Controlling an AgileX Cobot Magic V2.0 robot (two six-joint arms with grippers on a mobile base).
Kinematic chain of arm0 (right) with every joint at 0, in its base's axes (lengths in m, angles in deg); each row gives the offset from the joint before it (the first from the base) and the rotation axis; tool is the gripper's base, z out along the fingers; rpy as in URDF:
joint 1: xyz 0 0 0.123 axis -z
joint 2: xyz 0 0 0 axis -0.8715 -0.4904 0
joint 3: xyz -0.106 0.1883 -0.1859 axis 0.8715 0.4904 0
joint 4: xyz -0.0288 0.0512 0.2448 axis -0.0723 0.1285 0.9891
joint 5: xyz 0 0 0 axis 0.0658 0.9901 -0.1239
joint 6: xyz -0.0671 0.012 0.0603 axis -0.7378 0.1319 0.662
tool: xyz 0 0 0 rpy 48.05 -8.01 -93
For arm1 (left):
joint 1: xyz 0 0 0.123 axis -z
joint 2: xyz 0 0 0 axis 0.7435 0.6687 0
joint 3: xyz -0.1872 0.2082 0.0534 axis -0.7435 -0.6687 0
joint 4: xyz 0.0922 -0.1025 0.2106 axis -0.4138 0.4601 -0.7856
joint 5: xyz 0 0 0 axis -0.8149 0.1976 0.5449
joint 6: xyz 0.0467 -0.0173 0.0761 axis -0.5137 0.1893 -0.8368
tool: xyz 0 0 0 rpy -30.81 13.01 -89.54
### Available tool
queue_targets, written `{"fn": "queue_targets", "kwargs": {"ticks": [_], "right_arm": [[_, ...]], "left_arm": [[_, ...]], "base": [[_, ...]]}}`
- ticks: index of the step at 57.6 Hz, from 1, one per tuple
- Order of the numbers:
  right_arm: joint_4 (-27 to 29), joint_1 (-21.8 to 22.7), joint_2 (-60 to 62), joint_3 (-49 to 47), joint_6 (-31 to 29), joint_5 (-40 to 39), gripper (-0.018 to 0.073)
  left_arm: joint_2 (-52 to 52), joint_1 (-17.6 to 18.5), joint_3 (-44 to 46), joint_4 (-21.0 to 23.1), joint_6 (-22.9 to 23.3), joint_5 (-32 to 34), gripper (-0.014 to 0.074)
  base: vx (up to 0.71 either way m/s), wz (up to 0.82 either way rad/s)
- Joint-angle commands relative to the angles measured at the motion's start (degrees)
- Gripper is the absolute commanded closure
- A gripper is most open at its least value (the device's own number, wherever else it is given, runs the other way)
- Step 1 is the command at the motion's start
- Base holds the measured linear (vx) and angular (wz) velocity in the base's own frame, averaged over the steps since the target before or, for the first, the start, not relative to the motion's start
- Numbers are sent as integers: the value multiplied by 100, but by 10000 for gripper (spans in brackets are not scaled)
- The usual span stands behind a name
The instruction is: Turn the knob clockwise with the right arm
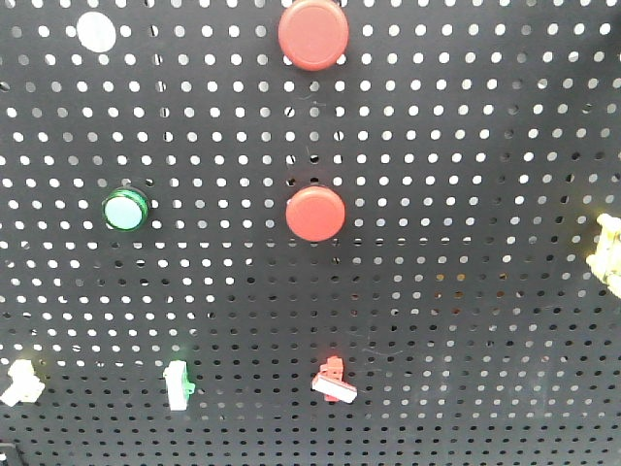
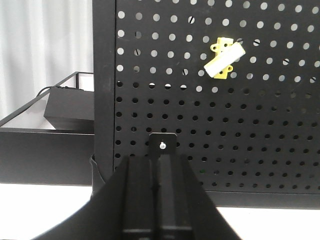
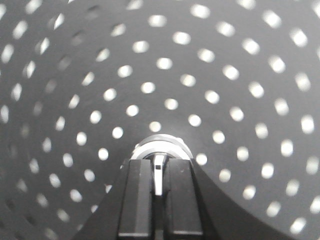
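Note:
The knob [image 3: 161,145] is a silver-ringed selector on the black pegboard [image 3: 210,60], seen close up in the right wrist view. Its pale handle [image 3: 158,175] stands upright between the two black fingers. My right gripper [image 3: 159,167] is shut on that handle, pressed up against the ring. In the left wrist view my left gripper [image 2: 161,159] is shut with nothing in it, pointing at the pegboard's lower left corner near a small black bracket with a screw [image 2: 163,145]. Neither gripper nor the knob shows in the front view.
The front view shows the pegboard [image 1: 466,194] carrying two red push buttons [image 1: 313,34] [image 1: 315,214], a green button [image 1: 126,209], a white disc [image 1: 96,32] and small toggle switches [image 1: 333,381] [image 1: 178,384]. A yellow switch [image 2: 224,59] hangs on the board; a black box [image 2: 67,110] lies left.

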Motion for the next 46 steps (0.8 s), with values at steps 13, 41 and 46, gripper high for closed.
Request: {"fn": "queue_targets", "kwargs": {"ticks": [13, 41, 46], "right_arm": [[101, 16, -65, -153, 3999, -367, 568], [632, 16, -65, -153, 7434, -976, 568], [632, 16, -65, -153, 7355, -1059, 566]], "left_arm": [[-2, -11, -75, 45, 55, 470, 603], [-2, -11, -75, 45, 55, 470, 603], [-2, -11, -75, 45, 55, 470, 603]], "base": [[0, 0], [0, 0], [0, 0]]}}
